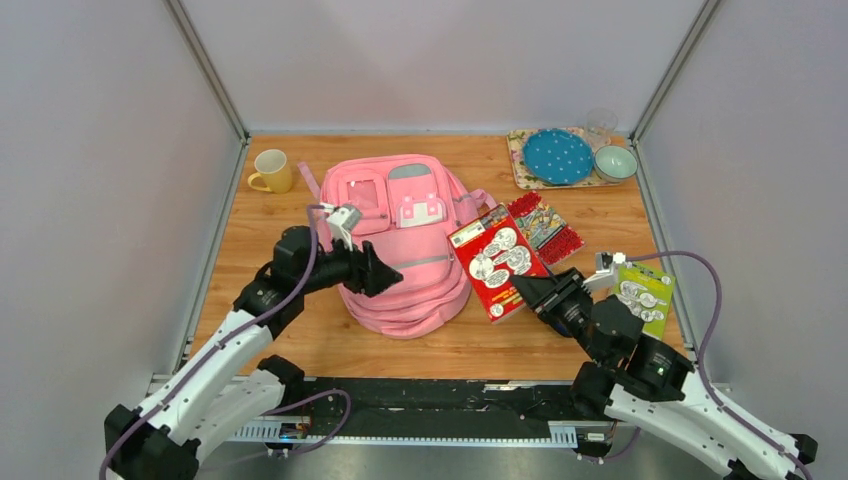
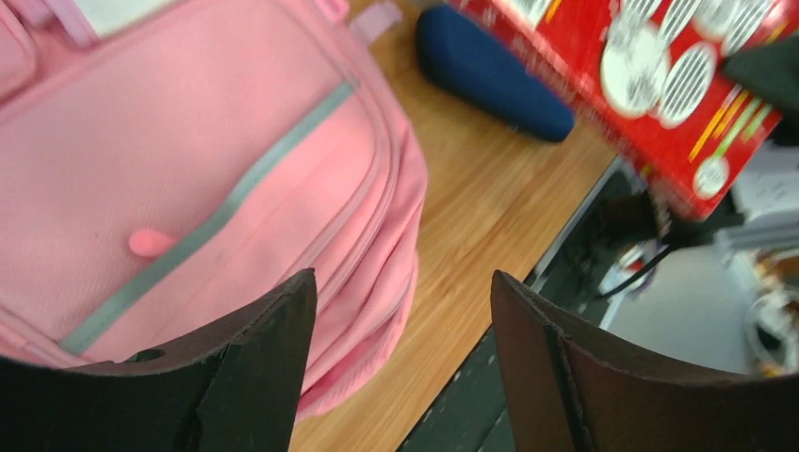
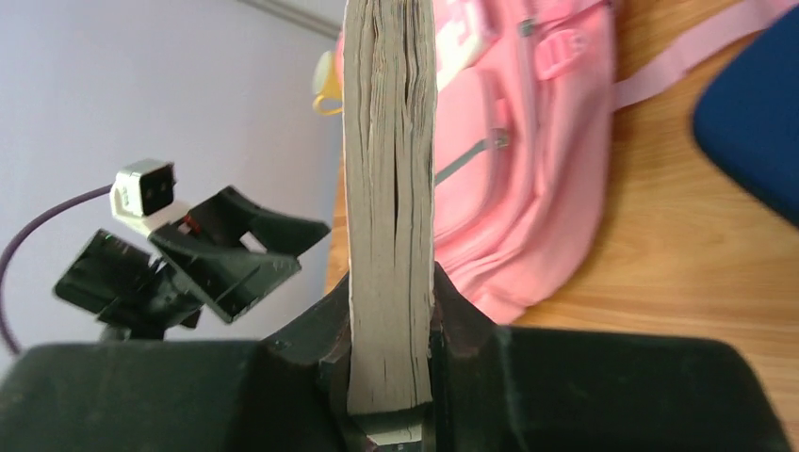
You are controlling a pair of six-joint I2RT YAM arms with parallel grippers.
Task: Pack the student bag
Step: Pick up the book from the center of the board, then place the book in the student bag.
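The student bag (image 1: 400,235), a pink backpack with grey strips, lies flat mid-table; it also fills the left wrist view (image 2: 188,179) and shows beyond the book in the right wrist view (image 3: 537,160). My left gripper (image 1: 385,275) (image 2: 403,301) hovers open over the bag's near front edge, nothing between its fingers. My right gripper (image 1: 530,290) (image 3: 391,292) is shut on a red picture book (image 1: 497,260), held tilted just right of the bag; its page edge (image 3: 388,169) stands upright between the jaws. The red cover (image 2: 660,85) appears in the left wrist view.
A navy pouch (image 2: 490,71) (image 3: 754,104) lies on the wood under the red book. A red-dotted book (image 1: 547,228) and a green booklet (image 1: 645,298) lie to the right. A yellow mug (image 1: 270,172) stands back left, and a tray (image 1: 520,165) with plate, bowl and glass back right.
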